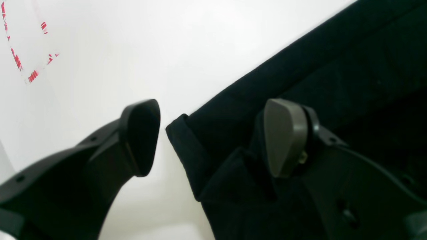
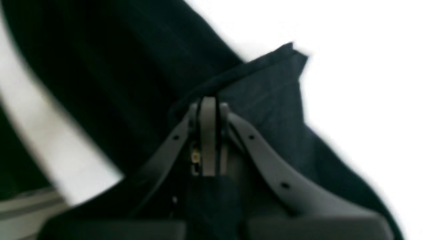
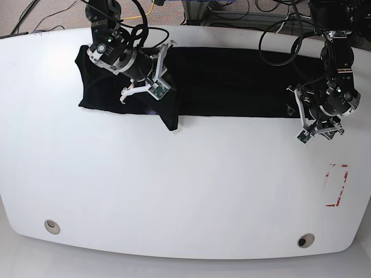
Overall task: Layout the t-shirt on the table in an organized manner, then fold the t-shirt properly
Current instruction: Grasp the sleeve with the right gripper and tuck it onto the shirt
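Pinching a black fold, the right gripper (image 2: 208, 110) was clamped on the t-shirt (image 3: 232, 81).
At frame right, the left gripper (image 1: 213, 140) stood apart over its corner.

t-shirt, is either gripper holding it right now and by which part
The right gripper is shut on the t-shirt, pinching a raised fold near its edge. The left gripper is open around a corner, holding nothing.
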Action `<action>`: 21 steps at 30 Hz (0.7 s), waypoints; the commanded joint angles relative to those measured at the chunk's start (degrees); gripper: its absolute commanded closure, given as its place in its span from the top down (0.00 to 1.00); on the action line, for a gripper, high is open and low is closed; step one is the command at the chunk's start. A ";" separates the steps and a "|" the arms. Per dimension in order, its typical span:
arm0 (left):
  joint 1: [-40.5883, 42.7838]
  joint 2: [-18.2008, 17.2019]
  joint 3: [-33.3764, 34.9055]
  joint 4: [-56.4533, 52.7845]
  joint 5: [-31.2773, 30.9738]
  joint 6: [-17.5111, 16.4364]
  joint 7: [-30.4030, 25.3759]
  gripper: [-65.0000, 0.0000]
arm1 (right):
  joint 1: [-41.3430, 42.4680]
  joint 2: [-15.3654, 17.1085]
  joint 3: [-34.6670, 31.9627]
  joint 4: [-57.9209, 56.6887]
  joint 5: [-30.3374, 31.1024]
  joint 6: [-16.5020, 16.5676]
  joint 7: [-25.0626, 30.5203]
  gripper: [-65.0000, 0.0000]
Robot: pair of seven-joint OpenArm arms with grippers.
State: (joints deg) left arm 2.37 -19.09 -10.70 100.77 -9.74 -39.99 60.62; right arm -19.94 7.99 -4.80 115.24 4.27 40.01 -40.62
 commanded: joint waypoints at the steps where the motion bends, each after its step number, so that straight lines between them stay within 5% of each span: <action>1: -0.75 -0.64 -0.33 0.99 -0.15 -0.01 -0.80 0.69 | -1.02 0.14 -0.96 1.20 0.61 -0.01 1.02 0.00; 16: -0.66 -0.91 -0.33 0.55 -0.15 -0.01 -0.80 0.69 | -6.47 -0.56 -3.42 1.55 3.86 -0.01 1.19 0.00; 20: -0.66 -0.91 -0.33 0.64 -0.33 -0.01 -0.80 0.69 | -6.56 -0.65 -3.42 1.46 3.86 -0.01 1.10 0.12; 21: -0.39 -0.82 -0.33 0.90 -0.42 -0.01 -0.80 0.69 | -6.56 -0.74 -3.42 1.46 3.86 -0.01 1.10 0.22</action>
State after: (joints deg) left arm 2.44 -19.29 -10.70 100.49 -9.74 -39.99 60.49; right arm -26.55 7.44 -8.29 115.55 7.09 39.90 -40.75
